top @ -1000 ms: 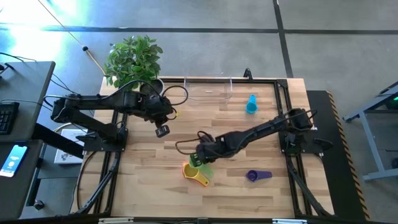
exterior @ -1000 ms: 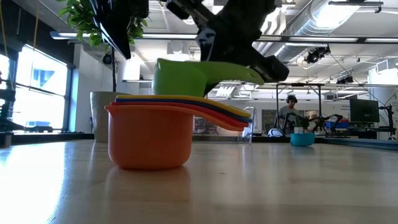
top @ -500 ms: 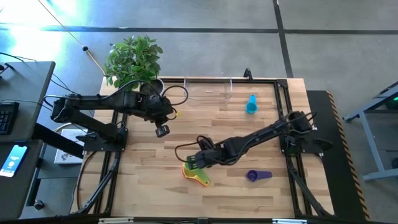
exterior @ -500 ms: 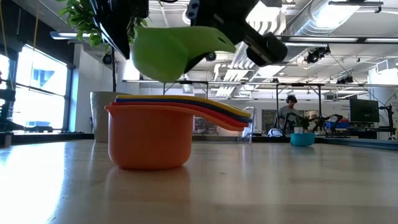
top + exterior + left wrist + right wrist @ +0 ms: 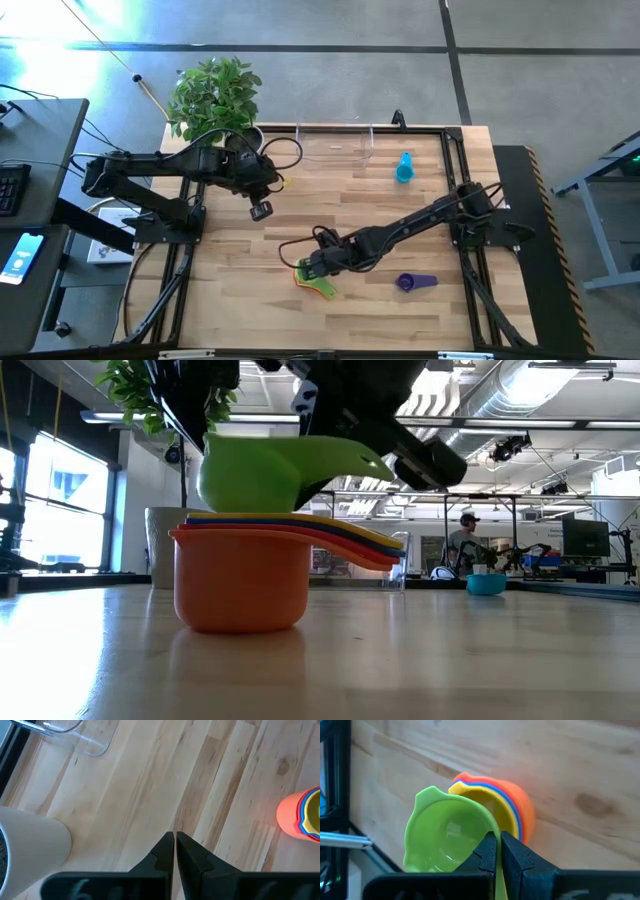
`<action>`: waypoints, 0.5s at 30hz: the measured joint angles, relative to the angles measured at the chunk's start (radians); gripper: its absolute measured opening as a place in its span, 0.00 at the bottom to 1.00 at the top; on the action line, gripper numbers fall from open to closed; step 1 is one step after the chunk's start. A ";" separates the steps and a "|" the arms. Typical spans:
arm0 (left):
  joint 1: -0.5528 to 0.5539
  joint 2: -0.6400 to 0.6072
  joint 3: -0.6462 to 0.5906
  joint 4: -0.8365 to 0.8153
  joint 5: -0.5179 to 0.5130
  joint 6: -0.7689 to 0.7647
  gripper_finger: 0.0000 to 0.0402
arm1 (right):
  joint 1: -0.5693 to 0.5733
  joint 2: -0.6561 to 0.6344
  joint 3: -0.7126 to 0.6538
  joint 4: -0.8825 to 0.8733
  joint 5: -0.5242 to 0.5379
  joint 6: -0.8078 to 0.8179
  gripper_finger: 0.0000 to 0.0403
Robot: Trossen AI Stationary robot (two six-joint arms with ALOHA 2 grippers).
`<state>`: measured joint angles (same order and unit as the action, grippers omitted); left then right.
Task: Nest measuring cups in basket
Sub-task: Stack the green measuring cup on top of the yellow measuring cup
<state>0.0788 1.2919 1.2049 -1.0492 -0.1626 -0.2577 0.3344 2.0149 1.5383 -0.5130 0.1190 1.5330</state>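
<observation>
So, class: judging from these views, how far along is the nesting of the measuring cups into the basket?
Done: orange, red, blue and yellow cups sit nested in a stack on the table. In hand: the right gripper holds the green cup by its rim just above that stack. Left: the light blue cup and purple cup lie apart, and the basket holds nothing.

A robotics lab or open workshop hall. A butcher-block wooden table stands on a polished concrete floor, with two dark robot arms bolted to a black frame at its edges. Beyond the table, the hall has exposed silver ventilation ducts overhead, tall windows, metal racks and a monitor. A person stands far behind the table. Beside the table sits a desk with a keyboard.
</observation>
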 joint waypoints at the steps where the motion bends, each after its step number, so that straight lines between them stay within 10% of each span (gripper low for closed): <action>1: 0.000 0.000 0.000 -0.001 0.000 0.000 0.02 | 0.000 0.001 0.000 -0.008 -0.001 -0.008 0.00; 15: 0.000 0.000 0.000 -0.001 0.000 0.000 0.02 | -0.007 0.004 0.000 -0.003 -0.005 -0.031 0.08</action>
<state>0.0788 1.2919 1.2049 -1.0504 -0.1627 -0.2577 0.3271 2.0193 1.5387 -0.5163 0.1139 1.5024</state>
